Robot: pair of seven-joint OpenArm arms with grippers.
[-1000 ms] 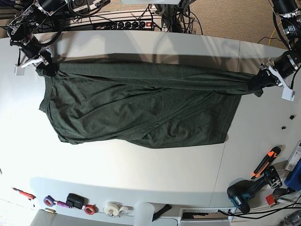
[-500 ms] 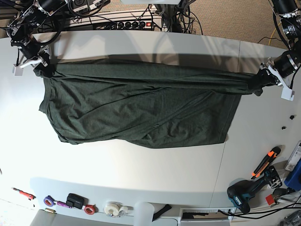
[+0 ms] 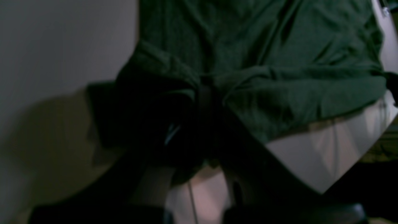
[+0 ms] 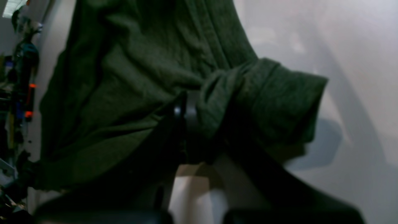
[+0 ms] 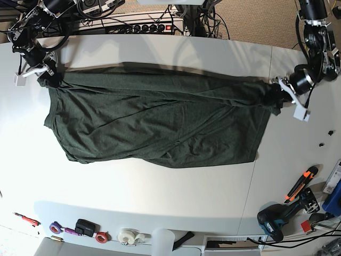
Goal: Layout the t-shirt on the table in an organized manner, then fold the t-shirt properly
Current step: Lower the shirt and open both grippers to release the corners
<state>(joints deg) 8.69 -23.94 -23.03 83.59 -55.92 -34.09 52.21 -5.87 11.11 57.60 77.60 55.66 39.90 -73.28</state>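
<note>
While both end effectors are clamping the shirt's far edge, the left end effector [image 5: 281, 94] is the one that's moving: vs a second ago it's moving inward and down, well above the surface [image 5: 160, 213], toward the right one, and its arm is now angling down from the far edge. It's clenched on a bunched corner of the shirt [image 5: 160, 122]; in the left wrist view the cloth [image 3: 279, 62] is wadding up right at the dark fingers, w/ pale surface showing below it.

The right end effector [image 5: 43, 76] is staying put at the opposite corner, also clenched on fabric; the right wrist view is showing a rolled sleeve or hem end [image 4: 264, 99] wrapping over its fingers.

Between them the far edge is no longer being pulled as long. It's running as a thick rolled ridge, and the body is lying on the surface toward the near side, creased diagonally, near hem uneven.

What that means, imo: the stretch is easing off, prob. to let the cloth settle rather than keep it taut. Layout isn't done yet, since the far edge is still rolled and the sleeves aren't spread, so no folding for now. Tools are sitting along the near edge, well apart from the shirt.
</note>
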